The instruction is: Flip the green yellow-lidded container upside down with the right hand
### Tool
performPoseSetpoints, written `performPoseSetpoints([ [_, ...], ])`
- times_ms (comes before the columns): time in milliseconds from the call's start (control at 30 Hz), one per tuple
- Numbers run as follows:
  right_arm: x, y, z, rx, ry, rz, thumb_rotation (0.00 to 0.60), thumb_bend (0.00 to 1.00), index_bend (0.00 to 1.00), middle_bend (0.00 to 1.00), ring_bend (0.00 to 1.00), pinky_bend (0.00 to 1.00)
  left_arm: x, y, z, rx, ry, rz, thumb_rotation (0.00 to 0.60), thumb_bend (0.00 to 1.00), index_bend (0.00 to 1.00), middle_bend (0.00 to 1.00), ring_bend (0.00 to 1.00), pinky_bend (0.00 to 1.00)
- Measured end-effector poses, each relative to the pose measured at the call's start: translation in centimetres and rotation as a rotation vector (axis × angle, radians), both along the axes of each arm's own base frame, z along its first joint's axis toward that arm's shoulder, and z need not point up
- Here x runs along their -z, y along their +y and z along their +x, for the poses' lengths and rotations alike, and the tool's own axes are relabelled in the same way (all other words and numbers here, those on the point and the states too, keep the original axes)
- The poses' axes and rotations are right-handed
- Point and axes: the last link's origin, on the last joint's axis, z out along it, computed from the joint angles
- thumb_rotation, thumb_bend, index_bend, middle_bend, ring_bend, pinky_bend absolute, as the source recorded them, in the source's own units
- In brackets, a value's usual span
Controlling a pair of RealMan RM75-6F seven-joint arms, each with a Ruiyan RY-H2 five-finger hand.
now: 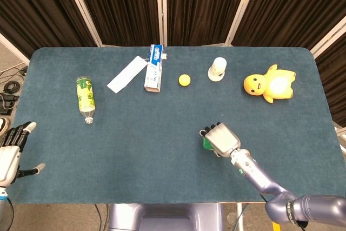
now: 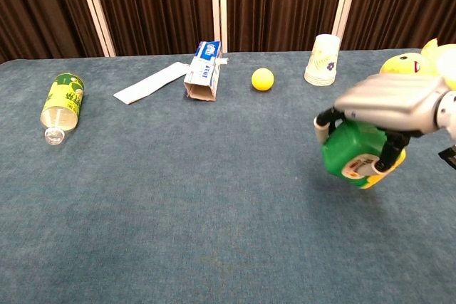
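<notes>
Work surface: table (image 1: 162,133) covered in dark teal felt-like cloth, rounded far corners, matte nap visible in chest view. Behind: dark brown pleated curtains (image 1: 205,4) split by pale vertical frame strips. Bare floor and cables visible past left table edge.

Along far half of table, left to right:
- Plastic bottle (image 1: 85,98), clear with green-yellow label, lying on its side, open neck toward near edge.
- Flat white strip of paper or card (image 1: 127,74), lying diagonally, just beside carton.
- Blue-and-white carton (image 1: 154,68), rectangular, lying flat, near end open in chest view.
- Small yellow ball (image 1: 185,80), smooth, standing alone between carton and cup.
- White paper cup (image 1: 217,69), inverted, faint printed pattern.
- Yellow plush duck (image 1: 269,85), soft, rounded, near right edge.

All of the above well apart from the held item; nothing lying between the held item and the near edge.

Green yellow-lidded container (image 2: 353,154): glossy green plastic, rounded body, gripped from above by right hand (image 2: 388,101), fingers wrapped down both sides. Raised clear of the cloth in chest view, tilted, yellow lid end pointing down and toward near-right. In head view, mostly hidden under grey hand shell; only a green edge showing.

Left hand (image 1: 12,150): over left table edge, fingers spread, holding nothing.
</notes>
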Motion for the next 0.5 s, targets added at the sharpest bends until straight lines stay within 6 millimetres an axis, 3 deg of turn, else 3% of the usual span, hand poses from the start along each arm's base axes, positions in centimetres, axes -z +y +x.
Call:
performPoseSetpoints([
  [233, -1.1, -0.4, -1.7, 0.175, -0.385, 0.072, 0.600, 0.50, 0.43, 0.52, 0.43, 0.60, 0.1, 0.1, 0.1, 0.002, -0.067, -0.059, 0.600, 0.00, 0.00, 0.00, 0.00, 0.00],
  [500, -1.2, -0.2, -5.4, 0.225, -0.565, 0.070, 0.600, 0.49, 0.42, 0.50, 0.43, 0.49, 0.1, 0.2, 0.1, 0.011, -0.025, -0.029, 0.600, 0.00, 0.00, 0.00, 0.00, 0.00],
])
